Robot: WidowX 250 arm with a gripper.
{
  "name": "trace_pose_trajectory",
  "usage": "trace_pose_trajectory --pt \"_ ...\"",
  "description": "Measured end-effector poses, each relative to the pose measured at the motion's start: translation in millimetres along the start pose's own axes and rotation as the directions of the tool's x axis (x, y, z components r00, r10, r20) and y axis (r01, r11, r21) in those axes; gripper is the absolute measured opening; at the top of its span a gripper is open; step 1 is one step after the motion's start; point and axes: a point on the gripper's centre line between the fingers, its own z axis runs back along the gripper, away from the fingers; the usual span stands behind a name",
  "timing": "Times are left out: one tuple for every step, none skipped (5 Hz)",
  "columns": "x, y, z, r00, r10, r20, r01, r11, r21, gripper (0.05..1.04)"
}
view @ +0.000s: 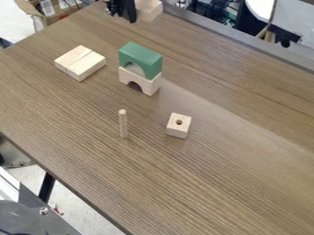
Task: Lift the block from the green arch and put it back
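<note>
Holed cube (178, 126) and upright peg (123, 124) nearest. Then wooden arch (140, 82) under green arch (144, 57), pale block (likely the block) by the gripper. I'd return it level to the green arch. Gripper (120, 10) at top edge; can't tell open or closed.
</note>
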Motion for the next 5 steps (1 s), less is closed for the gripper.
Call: trace_pose_trajectory --pt "-1.2 0.3 -6.7 1.000 -0.015 0.012 0.015 1.000 0.007 0.584" --pt "-4.2 5.1 -12.5 1.000 -0.019 0.013 0.019 1.000 0.021 0.584" --pt "-6.7 9.0 -18.3 0.999 -0.027 0.021 0.026 0.999 0.036 0.584" --pt "-8.1 10.1 -20.4 0.999 -0.027 0.031 0.025 0.999 0.037 0.584" --pt "-10.1 15.5 -28.1 0.999 -0.028 0.038 0.026 0.998 0.057 0.584"
